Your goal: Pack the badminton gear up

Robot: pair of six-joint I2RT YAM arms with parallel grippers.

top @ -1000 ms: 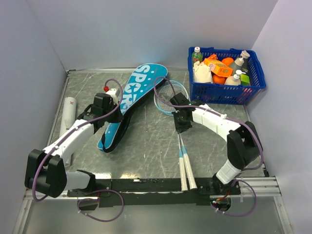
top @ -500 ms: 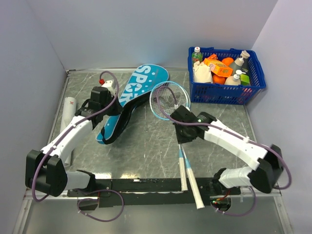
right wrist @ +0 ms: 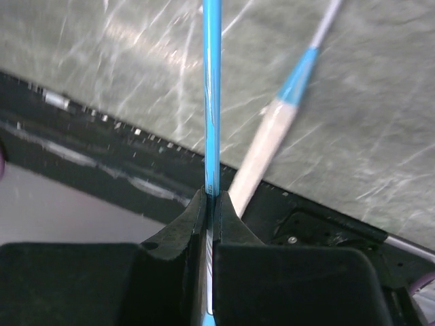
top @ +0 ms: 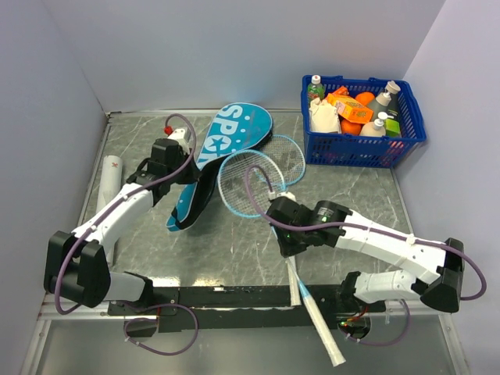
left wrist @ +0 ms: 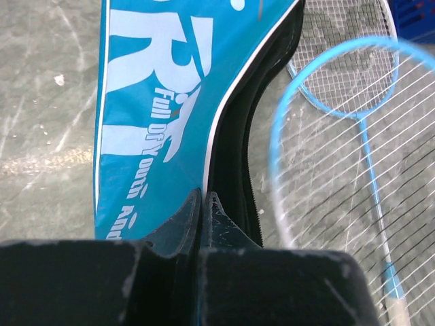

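Note:
The blue SPORT bag [top: 223,141] lies at the back middle, its zip side open. My left gripper [top: 178,162] is shut on the bag's upper flap edge; in the left wrist view [left wrist: 203,198] the jaws pinch the white-piped rim of the bag [left wrist: 149,102]. My right gripper [top: 286,234] is shut on the blue shaft of one racket [top: 248,183] and holds it tilted, head beside the bag's opening, handle past the front edge. The shaft [right wrist: 211,102] runs between the right jaws [right wrist: 211,195]. The second racket [top: 287,152] lies on the table. The white tube [top: 109,180] lies far left. No shuttlecocks show.
A blue mesh basket [top: 363,150] full of bottles and packets stands at the back right. The black rail [top: 234,295] runs along the front edge. Grey walls close in left and right. The second racket's pale handle [right wrist: 265,149] lies near my right gripper.
My right gripper has drawn its racket toward the front, so its head now sits by the bag's opening and its handle overhangs the front. My left gripper shifted slightly with the flap.

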